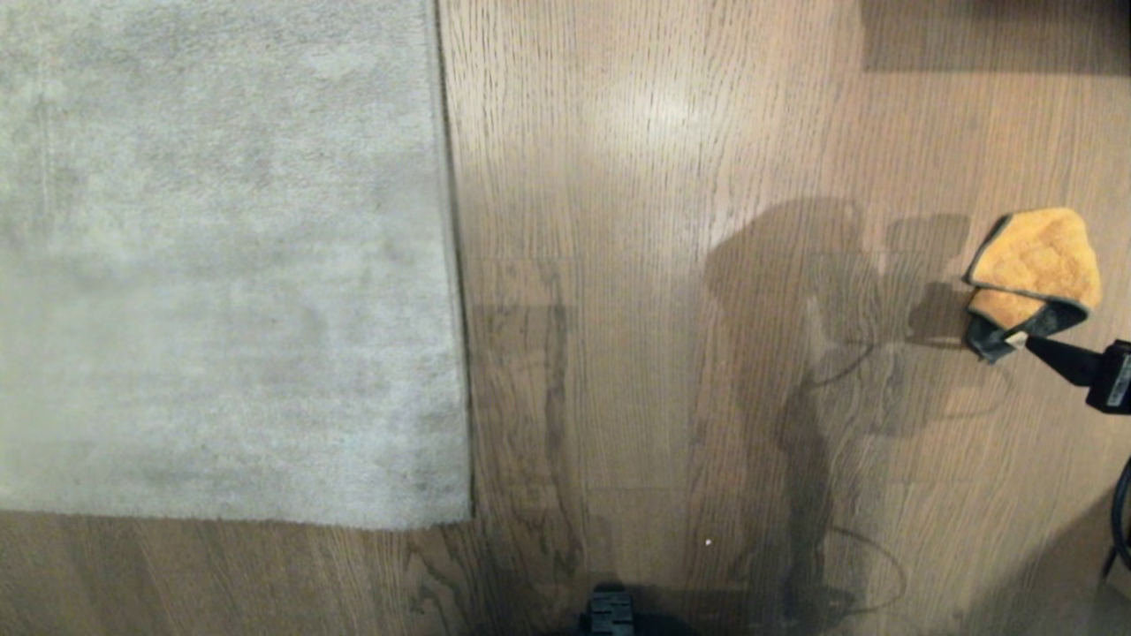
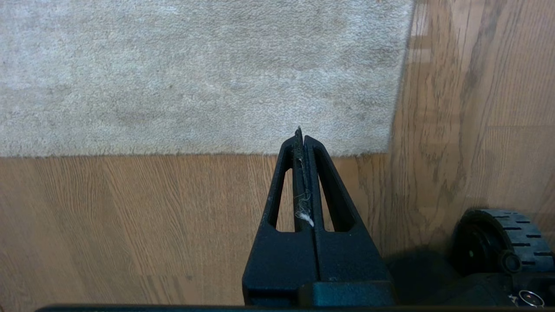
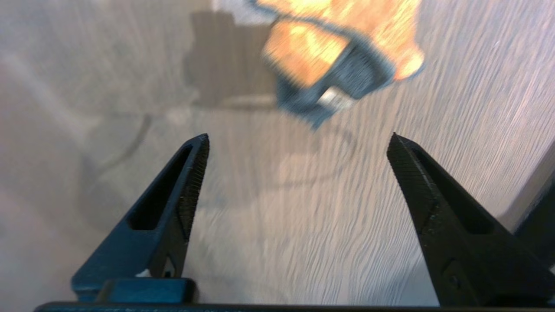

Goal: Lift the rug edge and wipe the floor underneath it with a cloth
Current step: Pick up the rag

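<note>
Nearest you, the left gripper (image 2: pixel 302 138) hangs pressed shut above the rug edge (image 1: pixel 459 353), which runs near to far, the rug's corner at the near end. Out at far right, your right gripper (image 3: pixel 299 143) gapes wide just short of the cloth (image 1: pixel 1036 269) crumpled on the floor (image 1: pixel 689 371), trimmed corner toward it. Close early and you'll pinch only trim, or nudge it away.
</note>
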